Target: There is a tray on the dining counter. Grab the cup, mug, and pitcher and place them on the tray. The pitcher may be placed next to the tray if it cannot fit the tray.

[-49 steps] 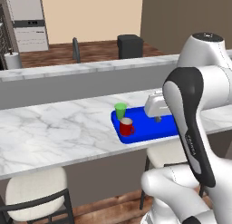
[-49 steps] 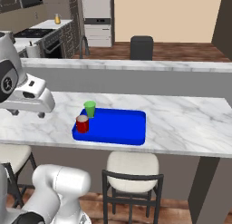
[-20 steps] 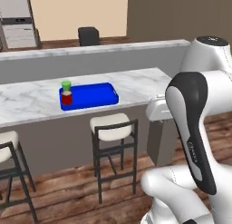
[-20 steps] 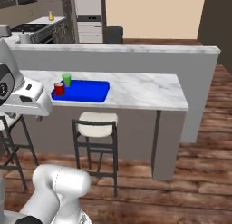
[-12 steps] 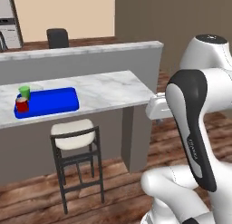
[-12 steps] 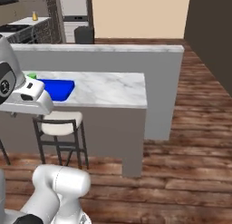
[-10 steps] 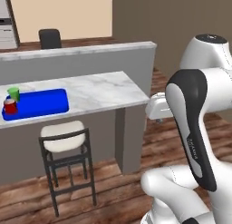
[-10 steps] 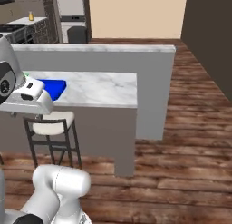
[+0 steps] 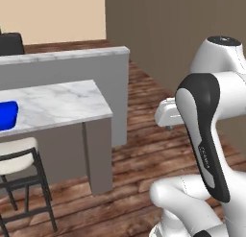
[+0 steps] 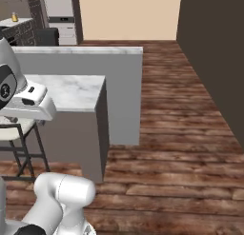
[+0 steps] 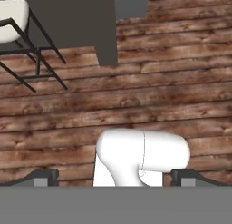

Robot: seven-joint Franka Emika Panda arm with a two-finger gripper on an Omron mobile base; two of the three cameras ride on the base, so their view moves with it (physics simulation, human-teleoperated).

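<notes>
One corner of the tray (image 9: 6,115) was all that could be seen of it, a bright blue patch at the far left edge of the left base view, lying on the dining counter (image 9: 57,104); the cup and the mug could not be placed from where I stood, but the yellow pitcher showed on the far kitchen counter at the top left of the right base view. The dining counter was a white, grey-veined marble top with a raised grey back ledge (image 9: 67,56) behind it, and its free end stood on a plain grey panel (image 9: 99,154) that ran down to the wooden plank floor (image 10: 176,148). From the right base view the same counter (image 10: 71,91) ended short of the middle of the room, with open floor to its right and a dark wall (image 10: 214,48) beyond that. A stool with a pale seat (image 9: 14,155) on a thin black frame stood tucked under the counter near the tray end; the hand view caught the same stool (image 11: 13,21) at its upper left, beside the foot of the grey panel (image 11: 105,32). The gripper (image 11: 113,178) pointed down at the floorboards, well apart from the counter, with its two dark fingertips (image 11: 43,177) set wide apart near the bottom corners of the hand view and nothing between them: the fingers were released and held nothing. The white hand (image 9: 168,117) hung in mid-air to the right of the counter's end, touching nothing.
</notes>
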